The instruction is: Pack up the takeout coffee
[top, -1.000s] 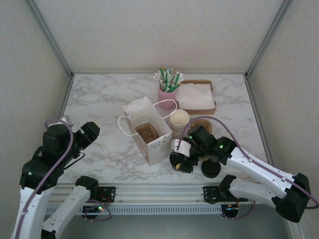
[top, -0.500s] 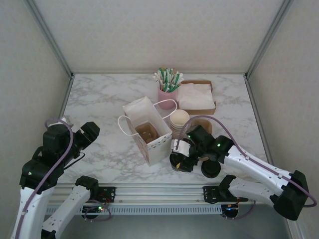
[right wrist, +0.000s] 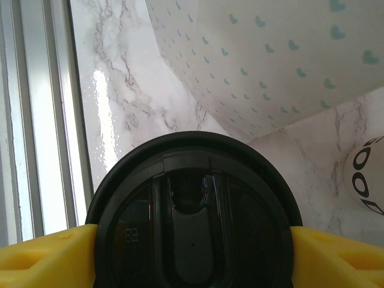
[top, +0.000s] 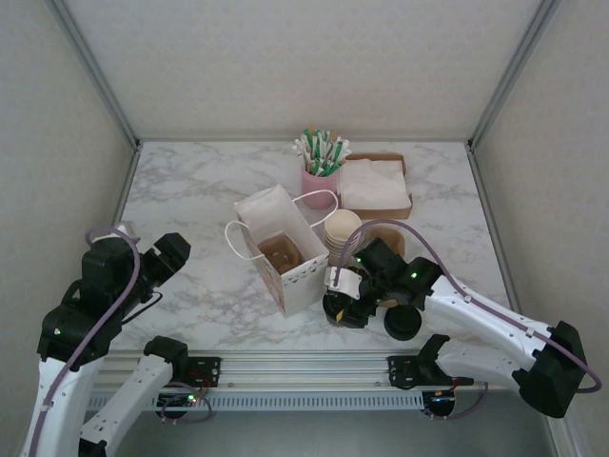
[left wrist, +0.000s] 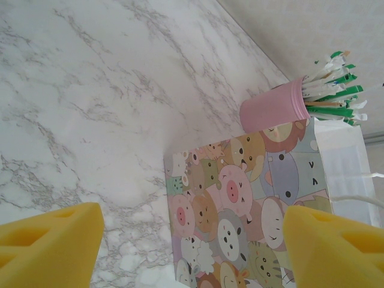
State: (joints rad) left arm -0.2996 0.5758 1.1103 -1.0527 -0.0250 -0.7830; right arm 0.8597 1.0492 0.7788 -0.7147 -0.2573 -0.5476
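The takeout coffee [top: 343, 307] stands near the front edge, just right of the open paper bag [top: 276, 205]. Its round black lid [right wrist: 192, 216] takes up the lower half of the right wrist view. My right gripper [top: 345, 297] reaches down over it, and its yellow pads [right wrist: 42, 258] meet the lid's rim on both sides with no gap showing. My left gripper [top: 171, 253] hangs at the far left, well away from the bag. Its yellow fingertips [left wrist: 48, 246] are wide apart with nothing between them.
The bag [left wrist: 252, 198] holds a brown carrier [top: 283, 252]. A stack of lidless cups [top: 343, 228] stands behind the coffee and a loose black lid [top: 403, 324] lies to its right. A pink cup of sticks [top: 321, 181] and a napkin box [top: 376, 186] sit further back.
My right gripper's jaws have narrowed in on the coffee's lid and the arm has shifted slightly. The coffee, the bag and the left arm stay where they were.
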